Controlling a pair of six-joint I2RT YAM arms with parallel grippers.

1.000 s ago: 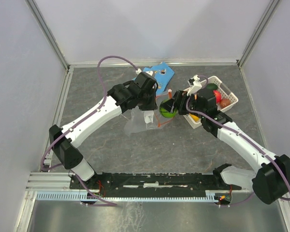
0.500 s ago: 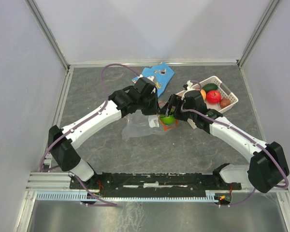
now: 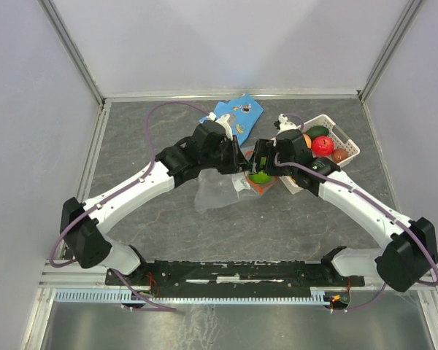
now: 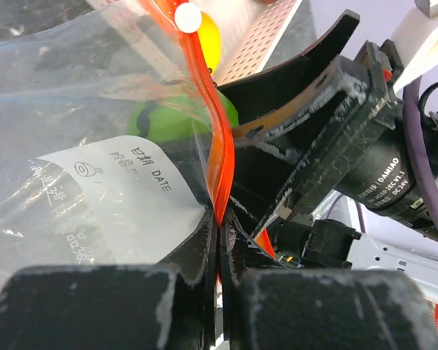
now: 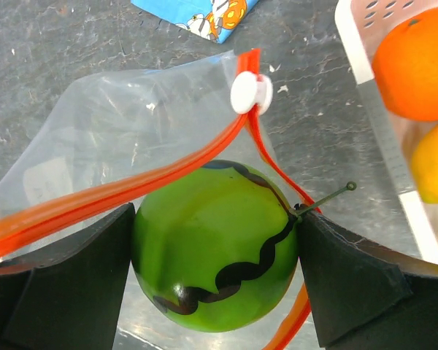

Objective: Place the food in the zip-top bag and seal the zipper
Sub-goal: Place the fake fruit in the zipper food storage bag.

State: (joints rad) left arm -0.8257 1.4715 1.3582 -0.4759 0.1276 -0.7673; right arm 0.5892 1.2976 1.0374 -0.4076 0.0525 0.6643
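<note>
Seen from above, my two arms met near the middle of the grey table (image 3: pixel 168 219). My left gripper (image 4: pixel 219 226) was closed almost completely, pinching one orange-red zipper (image 4: pixel 215 146) strip of the clear bag (image 4: pixel 58 109) between its fingertips. The bag's white label (image 4: pixel 124 189) lay just beside that pinch, and the white slider (image 5: pixel 250 93) sat at the zipper's far end. My right gripper (image 5: pixel 215 270) was spread wide around a green fruit (image 5: pixel 215 248) with a wavy dark stripe, one black finger pressed to each side of it. The fruit sat at the bag's mouth — one zipper strip ran across its upper left, the other passed down its right side. The bag hung crumpled above the table between the two arms. To the right stood a white basket (image 3: pixel 347 142) holding an orange fruit (image 5: pixel 416 62), a yellow fruit (image 5: pixel 434 160), a red fruit (image 3: pixel 322 145) and a dark green fruit (image 3: pixel 317 132). A blue patterned cloth (image 3: pixel 237 113) lay beyond the bag.
</note>
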